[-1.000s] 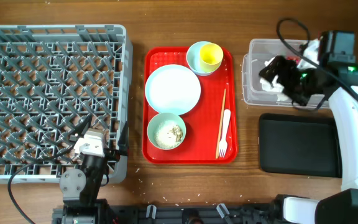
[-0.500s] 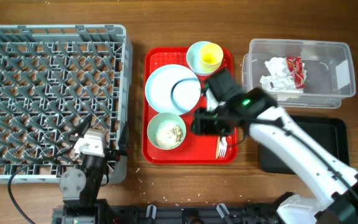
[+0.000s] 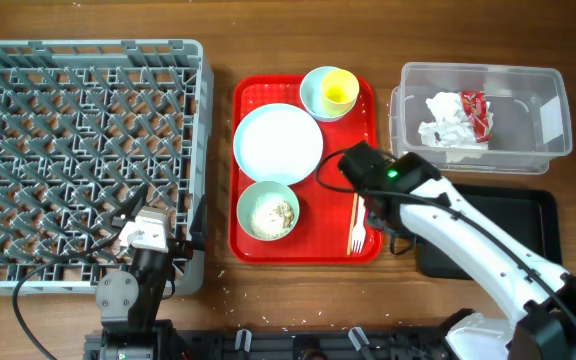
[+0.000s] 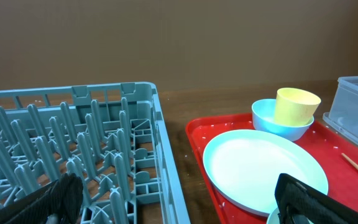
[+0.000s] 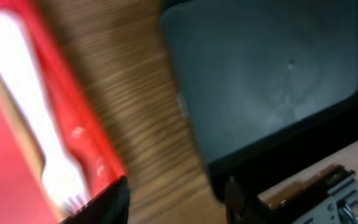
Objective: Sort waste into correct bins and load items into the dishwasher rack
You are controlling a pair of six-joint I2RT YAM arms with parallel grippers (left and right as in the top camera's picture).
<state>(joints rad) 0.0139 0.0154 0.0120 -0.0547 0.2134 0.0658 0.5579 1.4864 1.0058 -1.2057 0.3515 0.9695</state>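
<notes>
The grey dishwasher rack [image 3: 88, 160] fills the left and also shows in the left wrist view [image 4: 73, 155]. On the red tray [image 3: 248, 95] lie the mint plate [image 3: 278, 142], a bowl holding the yellow cup [image 3: 340, 90], a bowl of rice [image 3: 268, 212], chopsticks [image 3: 358, 180] and a white fork [image 3: 359, 225]. The clear tub [image 3: 548, 120] holds white tissue [image 3: 446, 122] and the red wrapper [image 3: 476, 112]. My right gripper [image 3: 396, 232] is open and empty, low over the gap between the red tray and the black tray [image 3: 488, 235]; the right wrist view [image 5: 173, 193] shows the blurred fork [image 5: 23, 124] to its left. My left gripper [image 4: 179, 205] is open and empty at the rack's near corner.
Rice grains are scattered on the wood near the table's front edge [image 3: 233, 290]. The right arm [image 3: 468, 240] lies across the black tray's left part. The left arm's base [image 3: 133, 290] sits by the rack's front edge.
My right arm left the clear tub, swung over the red tray and now sits at the tray's right edge by the fork. Tissue and wrapper stay in the tub. The left arm is still.
</notes>
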